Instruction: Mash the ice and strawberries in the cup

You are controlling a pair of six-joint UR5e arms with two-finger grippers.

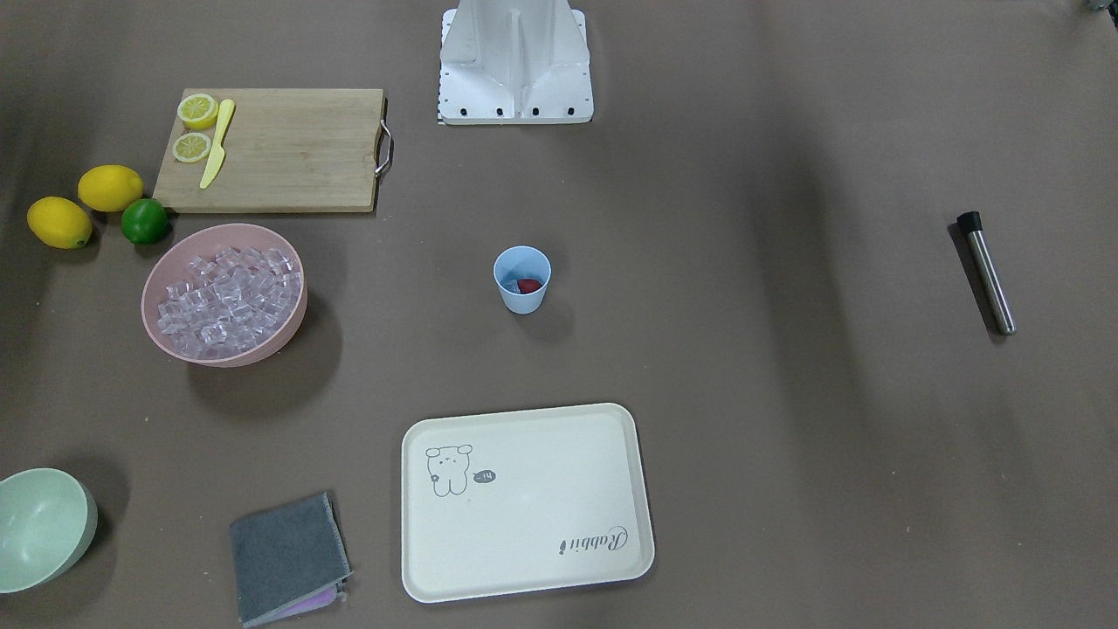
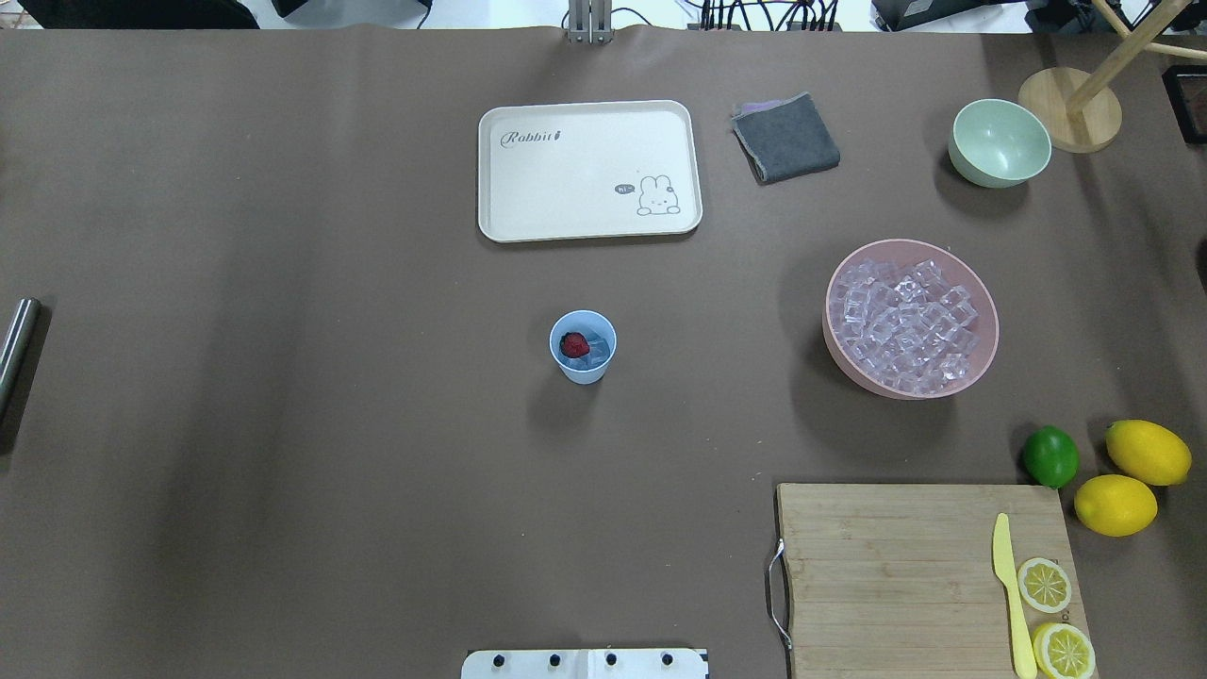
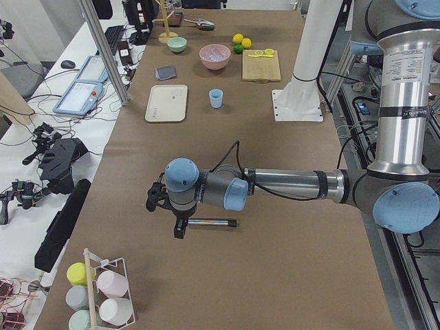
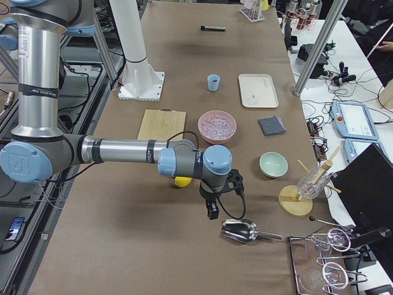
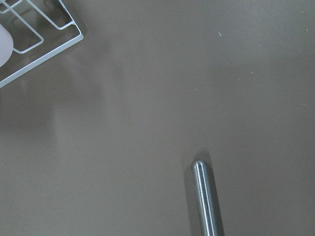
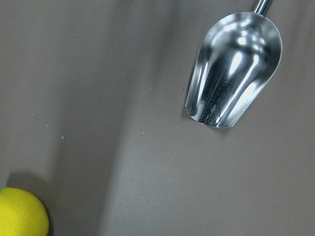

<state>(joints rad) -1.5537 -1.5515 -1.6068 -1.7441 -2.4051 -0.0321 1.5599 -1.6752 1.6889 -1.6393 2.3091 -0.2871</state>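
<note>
The cup (image 2: 583, 347), one light-blue tumbler, stands upright near the middle of the table (image 2: 283, 377), well apart from everything else. Inside it lie one dark red strawberry (image 2: 573, 344) and a few cubes of ice (image 2: 597, 355), too crowded to count. The main heap of ice cubes (image 2: 905, 321) fills one pink bowl (image 1: 293, 325) on the robot's right. Beside that bowl sit one lime (image 2: 1049, 456) and two whole lemons (image 2: 1148, 453), and next to them one wooden cutting board (image 2: 886, 566) carries two lemon halves (image 2: 1045, 585) and one yellow knife (image 2: 1009, 594). Across from the robot lie one cream tray (image 2: 585, 170), one folded grey cloth (image 2: 785, 139) and one pale green bowl (image 2: 1000, 141). Far to the robot's left, one steel rod with a black tip (image 1: 987, 273) lies flat, and the left gripper (image 3: 179, 232) hangs high over the table, off to one side of it. The right gripper (image 4: 213, 213) hangs near one metal scoop (image 6: 235, 69) at the other end. Neither gripper's jaws can be made out, so whether they are spread or closed cannot be told.
</note>
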